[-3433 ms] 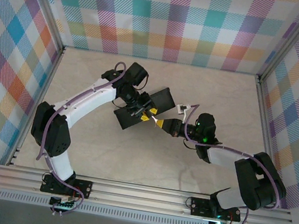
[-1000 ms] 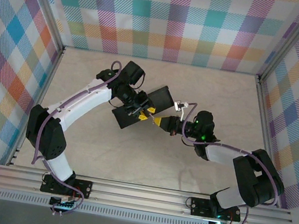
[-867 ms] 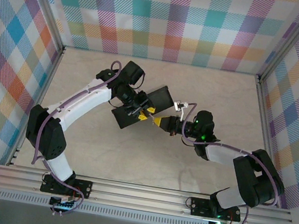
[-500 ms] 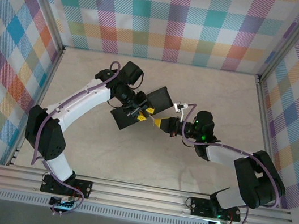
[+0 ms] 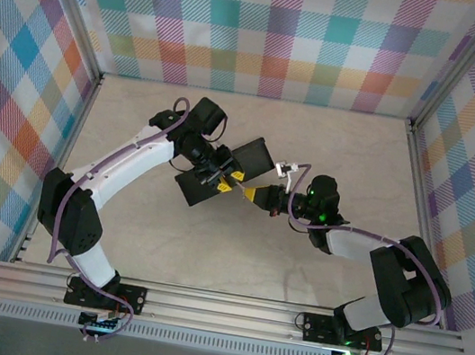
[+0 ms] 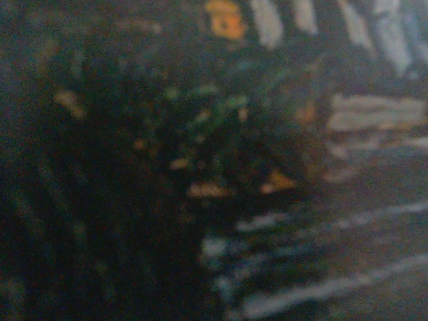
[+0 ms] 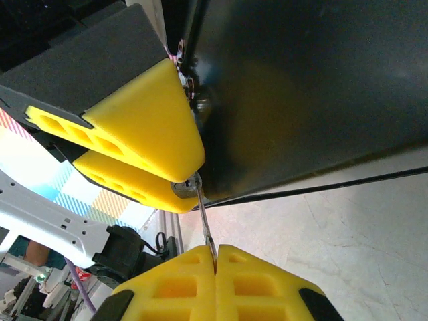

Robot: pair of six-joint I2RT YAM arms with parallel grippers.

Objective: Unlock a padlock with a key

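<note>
My right jaws pinch the key point(image 7: 204, 224), a thin, straight silver-grey sliver. My left jaws hold up the black box.

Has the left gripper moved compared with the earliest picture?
Yes, slightly: the left gripper has shifted leftward in the top view, toward the left wall.

The middle of the table point(image 5: 231, 268) is crowded: the black box point(image 5: 258, 154) is held up there with the left gripper point(image 5: 221, 180) at it and the right gripper point(image 5: 249, 196) just beside, the thin key point(image 7: 203, 224) bridging the narrow gap between them. The left arm point(image 5: 131, 160) and right arm point(image 5: 362, 249) bow in from either side. Bare tabletop lies between the arms toward their bases, and along the far strip before the plaid walls point(image 5: 270, 37).
</note>
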